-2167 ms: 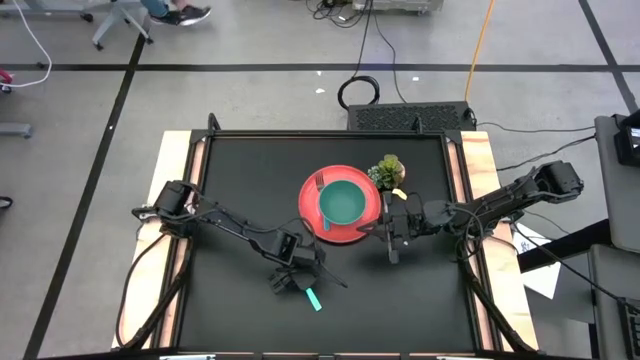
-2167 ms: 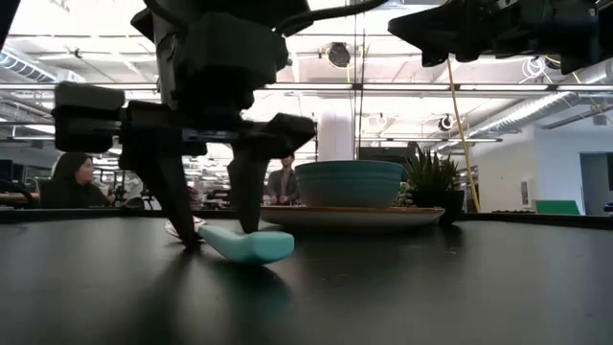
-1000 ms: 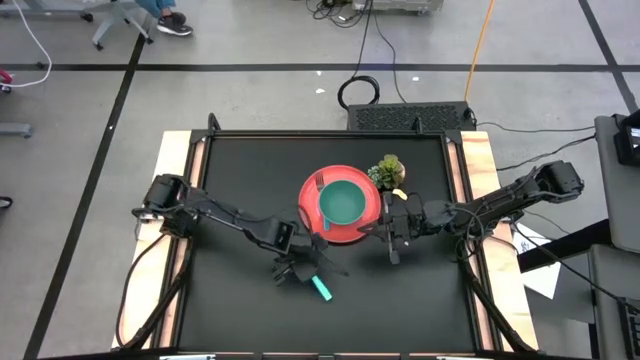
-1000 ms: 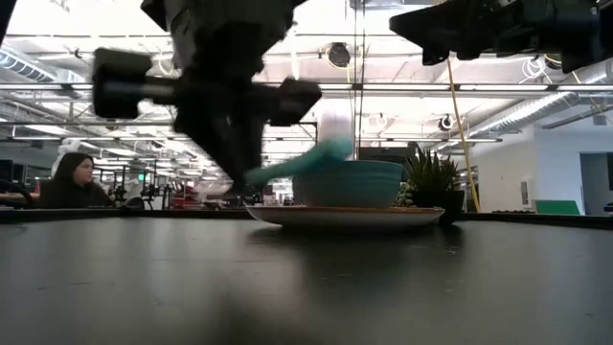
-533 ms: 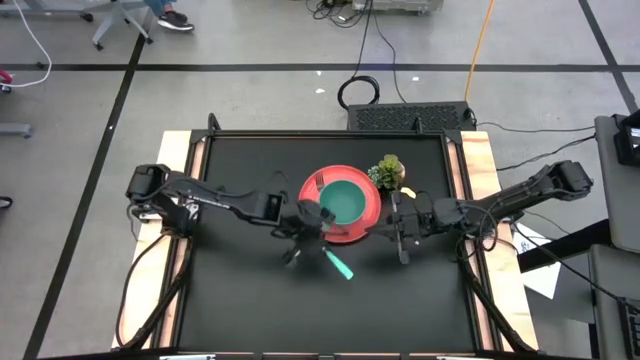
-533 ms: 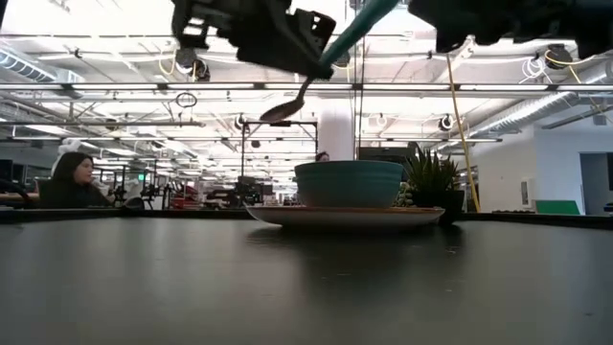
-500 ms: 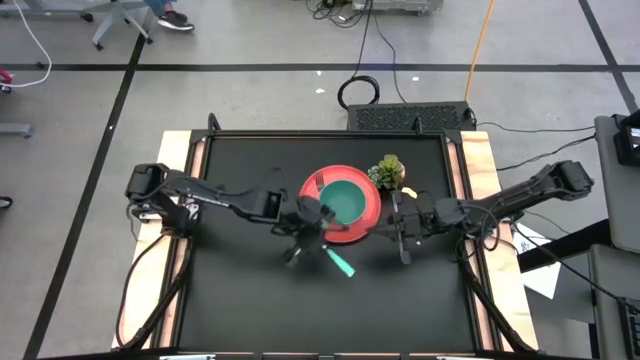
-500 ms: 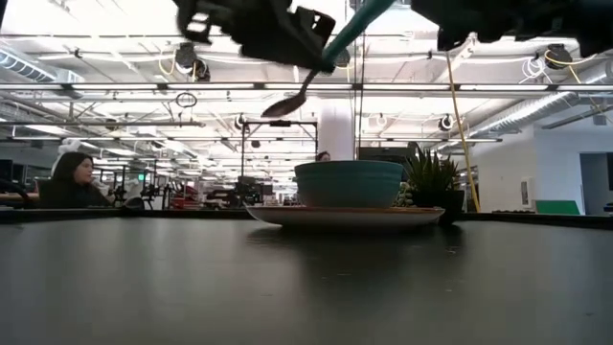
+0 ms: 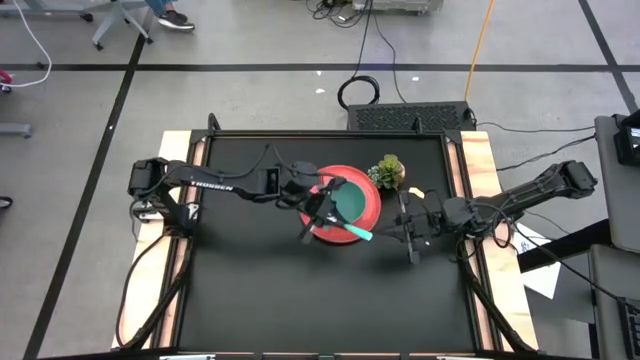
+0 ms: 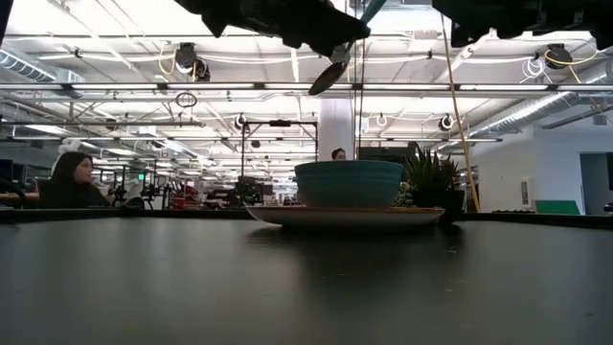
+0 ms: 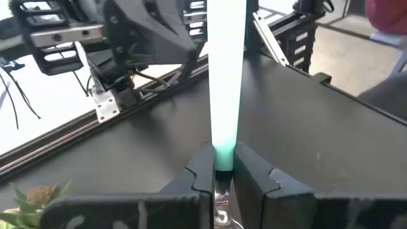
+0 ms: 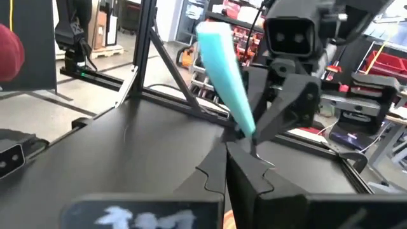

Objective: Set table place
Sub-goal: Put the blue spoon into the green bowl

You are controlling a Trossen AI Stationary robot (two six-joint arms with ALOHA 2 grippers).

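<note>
Fingers of the left gripper pinched a teal-handled spoon, held aloft over the red plate near the table centre. The teal bowl sat on that plate, a small plant at its 2 o'clock. The right gripper, fingers pressed together, waited at 4 o'clock. The plate looked rigid, smooth, likely breakable; best gripped by its rim.

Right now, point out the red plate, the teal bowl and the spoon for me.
red plate (image 9: pixel 372 198): high view, bare right rim.
teal bowl (image 10: pixel 350 184): low view, side wall.
spoon (image 11: pixel 227 70): left wrist view, teal handle.
</note>
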